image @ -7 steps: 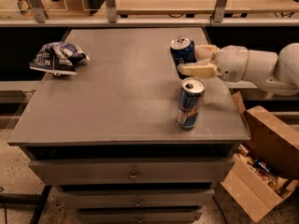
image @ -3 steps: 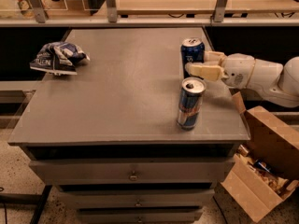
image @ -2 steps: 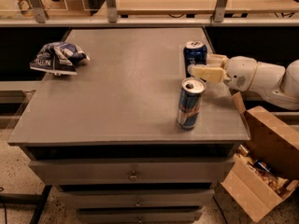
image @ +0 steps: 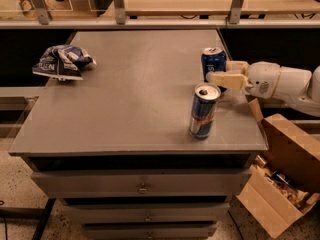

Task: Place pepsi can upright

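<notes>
The pepsi can (image: 212,59), short and dark blue with a silver top, stands upright on the grey table top (image: 125,99) near its right edge. My gripper (image: 218,71) reaches in from the right on a white arm (image: 280,84). Its cream fingers (image: 225,79) sit on either side of the can, one in front and one behind, opening to let it go. The can's bottom is at table level, partly hidden by the front finger.
A taller blue-and-silver can (image: 204,111) stands upright just in front of the pepsi can. A crumpled blue-white snack bag (image: 62,61) lies at the far left. An open cardboard box sits on the floor at the right. Drawers (image: 142,188) are below the table top.
My gripper has carried the pepsi can to the right and a little towards the table's edge. The tall can and the bag have not moved.
</notes>
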{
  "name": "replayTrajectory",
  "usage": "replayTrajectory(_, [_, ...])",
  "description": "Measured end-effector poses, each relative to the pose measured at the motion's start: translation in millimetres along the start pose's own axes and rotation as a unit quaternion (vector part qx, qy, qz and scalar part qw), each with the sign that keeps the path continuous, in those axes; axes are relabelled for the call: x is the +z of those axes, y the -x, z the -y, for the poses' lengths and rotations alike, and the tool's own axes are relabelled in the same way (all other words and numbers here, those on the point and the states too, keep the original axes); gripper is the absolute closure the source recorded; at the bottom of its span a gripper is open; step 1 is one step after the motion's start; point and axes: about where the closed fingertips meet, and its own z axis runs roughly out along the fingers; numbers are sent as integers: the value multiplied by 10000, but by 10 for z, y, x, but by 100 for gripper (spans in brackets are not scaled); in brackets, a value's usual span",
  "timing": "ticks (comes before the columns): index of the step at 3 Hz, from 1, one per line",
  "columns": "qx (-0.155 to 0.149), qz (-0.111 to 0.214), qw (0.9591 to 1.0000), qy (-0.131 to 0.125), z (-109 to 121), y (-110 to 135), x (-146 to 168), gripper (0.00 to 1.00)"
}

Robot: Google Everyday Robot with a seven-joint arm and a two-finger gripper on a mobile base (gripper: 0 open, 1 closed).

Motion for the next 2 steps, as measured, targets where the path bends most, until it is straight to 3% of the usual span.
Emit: replayTrajectory(2, [125,-219,9995,-203,57,-99,-187,7])
